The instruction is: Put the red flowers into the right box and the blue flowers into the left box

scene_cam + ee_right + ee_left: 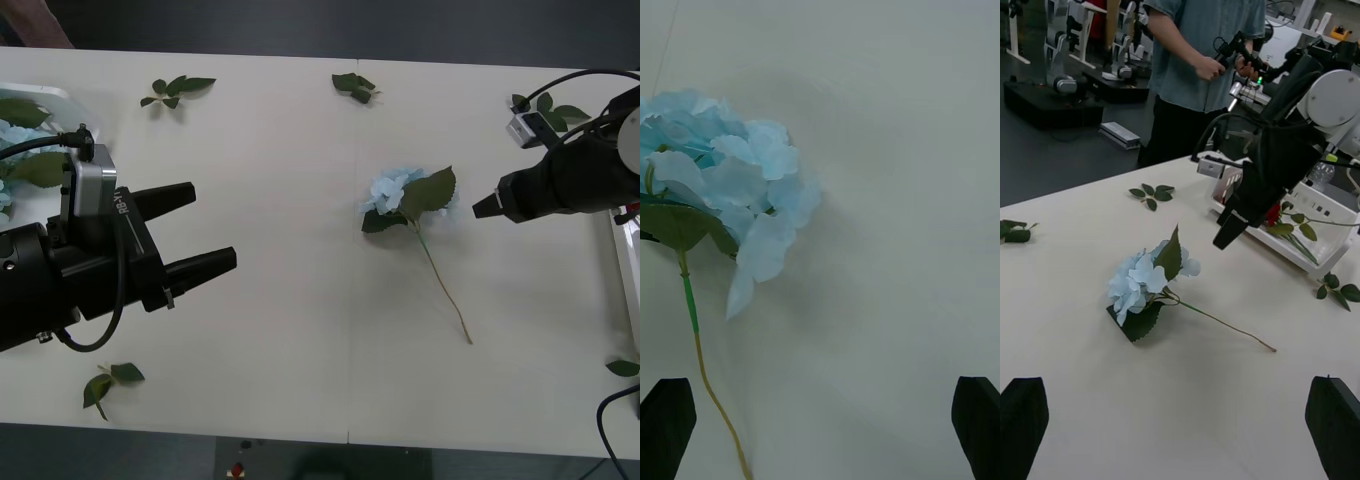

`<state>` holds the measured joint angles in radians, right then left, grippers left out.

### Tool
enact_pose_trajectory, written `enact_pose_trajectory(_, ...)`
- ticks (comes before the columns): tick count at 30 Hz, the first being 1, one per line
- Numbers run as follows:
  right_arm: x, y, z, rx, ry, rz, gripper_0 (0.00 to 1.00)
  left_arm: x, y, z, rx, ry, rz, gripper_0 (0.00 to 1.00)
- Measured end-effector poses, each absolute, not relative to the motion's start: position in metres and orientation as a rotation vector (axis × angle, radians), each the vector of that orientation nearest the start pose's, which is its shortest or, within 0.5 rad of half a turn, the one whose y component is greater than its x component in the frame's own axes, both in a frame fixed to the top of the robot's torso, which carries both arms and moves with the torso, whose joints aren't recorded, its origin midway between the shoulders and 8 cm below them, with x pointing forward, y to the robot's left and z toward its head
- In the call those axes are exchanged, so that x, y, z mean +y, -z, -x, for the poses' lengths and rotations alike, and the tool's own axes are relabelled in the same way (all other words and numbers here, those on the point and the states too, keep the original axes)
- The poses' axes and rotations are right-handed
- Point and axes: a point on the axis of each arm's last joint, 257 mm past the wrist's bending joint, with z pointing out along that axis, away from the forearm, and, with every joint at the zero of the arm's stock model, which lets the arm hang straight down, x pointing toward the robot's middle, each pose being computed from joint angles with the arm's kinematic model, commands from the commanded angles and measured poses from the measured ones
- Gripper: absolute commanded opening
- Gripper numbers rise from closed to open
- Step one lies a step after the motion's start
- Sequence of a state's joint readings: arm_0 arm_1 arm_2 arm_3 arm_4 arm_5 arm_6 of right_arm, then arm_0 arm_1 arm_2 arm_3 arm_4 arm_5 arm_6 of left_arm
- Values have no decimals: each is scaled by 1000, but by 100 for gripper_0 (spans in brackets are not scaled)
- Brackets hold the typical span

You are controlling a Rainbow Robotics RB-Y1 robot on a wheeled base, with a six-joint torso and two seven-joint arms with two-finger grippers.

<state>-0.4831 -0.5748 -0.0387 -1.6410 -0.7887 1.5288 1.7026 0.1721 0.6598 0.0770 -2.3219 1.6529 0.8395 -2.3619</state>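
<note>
One blue flower (392,190) lies mid-table with its stem pointing toward the front edge. It also shows in the wrist views (722,180) (1142,281). My right gripper (480,208) (820,427) hovers just right of its head, open and holding nothing; the left wrist view shows that gripper (1227,232) above the table. My left gripper (214,224) (1178,427) is open and holds nothing, well to the left of the flower. The left box (45,97) at the far left holds blue flowers (12,135). The right box (622,270) (1322,259) holds a red flower (1273,215).
Loose green leaf sprigs lie along the far edge (178,88) (354,86) (548,105), near the front left (108,383) and at the right edge (622,368). Bare white tabletop stretches between the two grippers around the flower.
</note>
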Motion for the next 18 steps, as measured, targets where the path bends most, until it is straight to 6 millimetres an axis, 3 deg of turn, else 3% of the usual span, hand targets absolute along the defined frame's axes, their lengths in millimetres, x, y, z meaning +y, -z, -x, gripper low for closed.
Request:
enact_pose_trajectory(11, -207, 259, -508, 2569, -164, 428, 100, 108, 71, -352, 1521, 750, -845, 100)
enact_pose_trajectory(18, -192, 280, -500, 2583, -112, 477, 100, 108, 70, -350, 1520, 764, -845, 100)
